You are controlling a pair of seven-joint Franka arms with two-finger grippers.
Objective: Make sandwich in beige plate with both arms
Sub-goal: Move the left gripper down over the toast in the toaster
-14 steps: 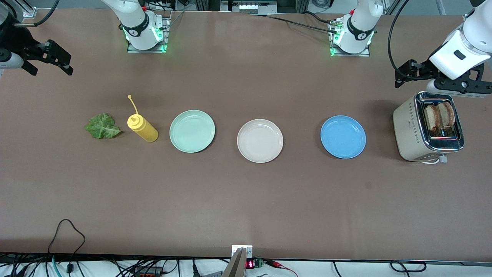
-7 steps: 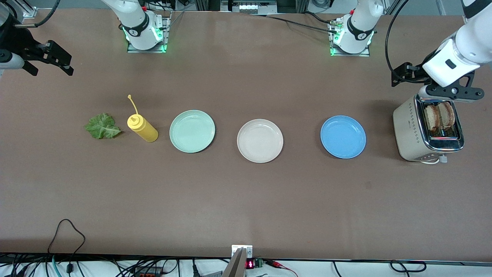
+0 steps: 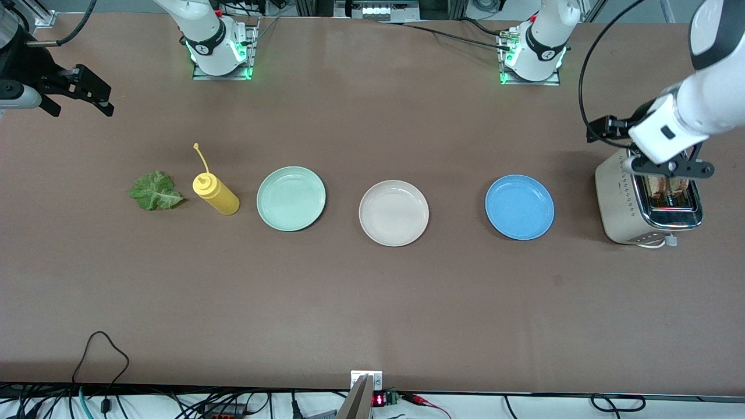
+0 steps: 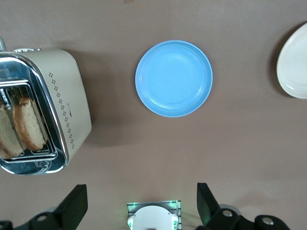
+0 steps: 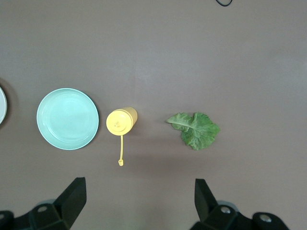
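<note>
Brown table (image 3: 372, 302), one row of things across it from the right arm's end to the left arm's end:
- crinkly green lettuce leaf (image 3: 155, 191), flat on the table.
- yellow plastic squeeze bottle (image 3: 215, 195) with open flip cap, upright, just beside the leaf.
- round mint-green plate (image 3: 291, 198), bare.
- round pale beige plate (image 3: 394, 213) with shallow raised rim, mid-table, bare.
- round blue plate (image 3: 520, 207), bare.
- cream toaster (image 3: 623, 201) with chrome top, at the left arm's end.

Two squarish slices of tan bread (image 4: 21, 125) with brown crust, standing upright side by side in the toaster slot, touching. Seen plainly in left wrist view; mostly covered by the gripper in front view.

Left gripper (image 3: 666, 169): up over the bare table behind the toaster, jaws spread wide, grasping nothing. Fingertips (image 4: 76, 201) well apart in left wrist view.

Right gripper (image 3: 81, 98): up in the air over the bare table at the right arm's end, waiting. Jaws spread wide, nothing between them; fingertips (image 5: 74, 191) well apart in right wrist view, with leaf, bottle and mint-green plate below.
</note>
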